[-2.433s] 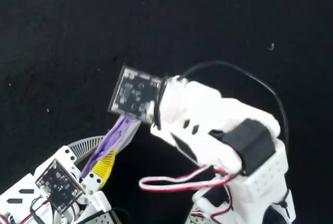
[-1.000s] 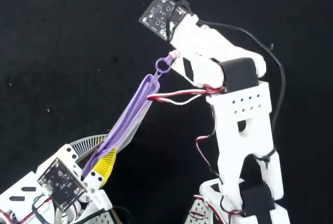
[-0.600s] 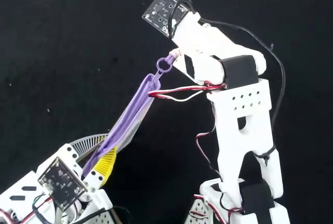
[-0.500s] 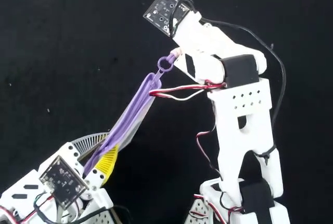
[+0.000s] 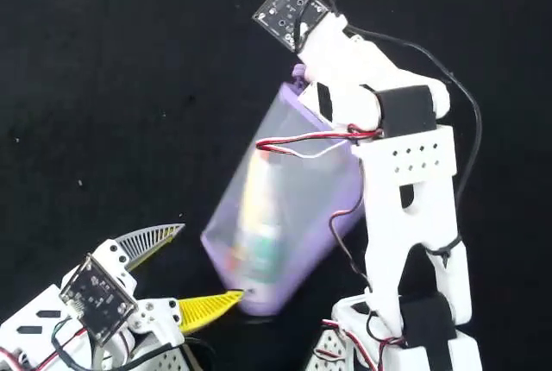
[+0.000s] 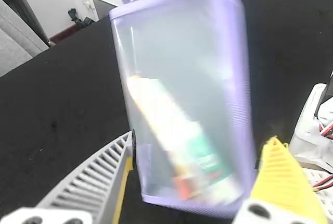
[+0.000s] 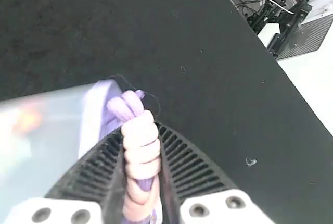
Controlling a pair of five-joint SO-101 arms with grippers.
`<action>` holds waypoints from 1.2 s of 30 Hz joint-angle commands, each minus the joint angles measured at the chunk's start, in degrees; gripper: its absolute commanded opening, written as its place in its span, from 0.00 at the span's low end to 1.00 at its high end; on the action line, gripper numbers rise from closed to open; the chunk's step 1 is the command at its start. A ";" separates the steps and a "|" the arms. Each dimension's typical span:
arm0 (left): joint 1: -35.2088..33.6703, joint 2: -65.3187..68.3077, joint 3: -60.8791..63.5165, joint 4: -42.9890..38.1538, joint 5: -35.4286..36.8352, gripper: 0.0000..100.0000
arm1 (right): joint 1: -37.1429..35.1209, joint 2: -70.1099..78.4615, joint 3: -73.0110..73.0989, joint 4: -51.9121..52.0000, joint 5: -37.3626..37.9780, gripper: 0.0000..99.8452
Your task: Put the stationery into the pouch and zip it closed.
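A black cloth-covered table [image 5: 103, 86] lies beneath both arms. The left gripper [image 5: 207, 265] is spread wide and holds nothing. Just beside it, the translucent purple plastic pouch [image 5: 293, 207] hangs tilted with the colourful stationery [image 5: 259, 233] inside. The right gripper [image 7: 140, 156] pinches its purple zipper pull [image 7: 136, 130]. The zip looks fully drawn, so only setting the pouch down seems left.

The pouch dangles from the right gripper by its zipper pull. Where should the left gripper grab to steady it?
Probably the bottom purple seam of the pouch, coming up from the near side, where the open left gripper sits. That edge is flat and thin enough to pinch; the clear walls bulge around the stationery inside.
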 commanded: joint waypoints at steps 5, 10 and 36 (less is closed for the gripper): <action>0.22 0.09 -0.57 -0.44 0.88 0.39 | -7.12 0.13 -0.04 -2.90 -5.19 0.01; 0.22 0.09 -0.57 -0.35 0.88 0.39 | -10.37 0.04 5.67 -11.96 -9.93 0.01; -5.14 0.09 -0.48 0.79 0.88 0.39 | -15.47 28.53 14.29 -43.78 -16.26 0.29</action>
